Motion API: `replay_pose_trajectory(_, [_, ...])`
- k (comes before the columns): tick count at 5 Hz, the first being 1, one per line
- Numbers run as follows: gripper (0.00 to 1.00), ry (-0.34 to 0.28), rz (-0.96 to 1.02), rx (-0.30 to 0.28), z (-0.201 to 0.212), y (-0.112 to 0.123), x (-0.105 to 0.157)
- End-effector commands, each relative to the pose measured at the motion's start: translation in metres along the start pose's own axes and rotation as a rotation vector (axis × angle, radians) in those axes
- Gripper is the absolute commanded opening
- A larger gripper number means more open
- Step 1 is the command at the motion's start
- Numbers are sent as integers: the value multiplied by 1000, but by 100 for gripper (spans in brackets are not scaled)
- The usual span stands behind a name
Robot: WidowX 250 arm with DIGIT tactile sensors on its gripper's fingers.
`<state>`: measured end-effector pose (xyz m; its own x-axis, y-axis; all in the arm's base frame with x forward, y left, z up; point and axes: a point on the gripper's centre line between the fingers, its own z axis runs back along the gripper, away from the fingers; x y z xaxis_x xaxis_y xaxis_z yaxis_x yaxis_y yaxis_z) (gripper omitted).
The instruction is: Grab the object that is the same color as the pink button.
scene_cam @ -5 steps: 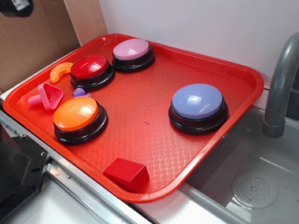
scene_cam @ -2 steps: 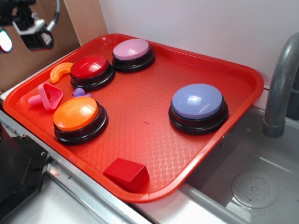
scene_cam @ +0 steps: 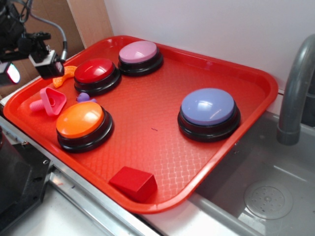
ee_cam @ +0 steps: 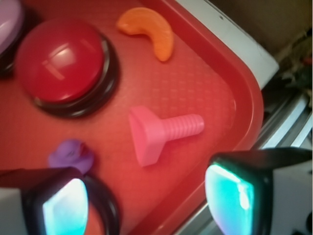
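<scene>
1. While the gripper (scene_cam: 29,64) hangs above the tray's (scene_cam: 162,162) left corner, its fingers (ee_cam: 230,196) stand wide apart and hold nothing.
2. From the wrist view, the bolt (ee_cam: 159,133) lies on its side just ahead of the gap between the fingers, a touch nearer the right one, shaft pointing toward the tray rim.
3. It matches the pink button (scene_cam: 139,52), which sits well beyond the fingers, past the red button (scene_cam: 94,71).
4. A good approach, I reckon, nudges forward until the bolt sits centred in the gap, then drops straight down.
5. Closing across the shaft or flat head sides looks safest; the purple piece (ee_cam: 71,155) by the left finger and the orange slice (ee_cam: 151,32) should stay untouched.
</scene>
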<state>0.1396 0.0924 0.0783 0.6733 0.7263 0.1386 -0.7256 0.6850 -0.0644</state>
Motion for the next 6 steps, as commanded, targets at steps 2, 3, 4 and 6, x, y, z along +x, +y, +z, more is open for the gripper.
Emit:
replay_pose_trajectory(2, [100,-52,58,90,-37,4,6])
replay_pose_trajectory(3, [7,-72,60,113,-40,3,6])
replay_pose_trajectory(4, [0,-72,66,107,-45,3,7])
replay_pose_trajectory(6, [0,-102,31,133,-37,-1,9])
